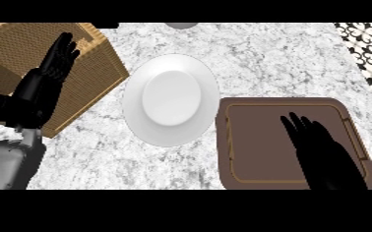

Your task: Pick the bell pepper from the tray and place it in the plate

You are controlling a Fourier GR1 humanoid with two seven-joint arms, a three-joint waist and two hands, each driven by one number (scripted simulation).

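Bell pepper first: you cannot see it anywhere right now. The brown tray [254, 142] sits just to the right of the plate [134, 103], and the part of it that shows is bare. Your right hand [323, 150] hangs over the tray's far side from the plate. Its fingers are straight and spread flat, not curled round anything. If the bell pepper is on the tray, it can only be hidden under that hand. The plate has nothing on it.

Your left hand [56, 61] rests to the left of the plate, over a woven basket [94, 78]. Its fingers are straight and point up.

A bell pepper is likely light and hollow, with smooth, shiny skin. It may slip or roll if you poke it. Its bumpy shape can make it tip. I would take it round the fat middle, with fingers on one side and the thumb on the other. Do not grab the little stem. Squeeze gently, because the walls can dent. Then carry it left to the plate's middle.
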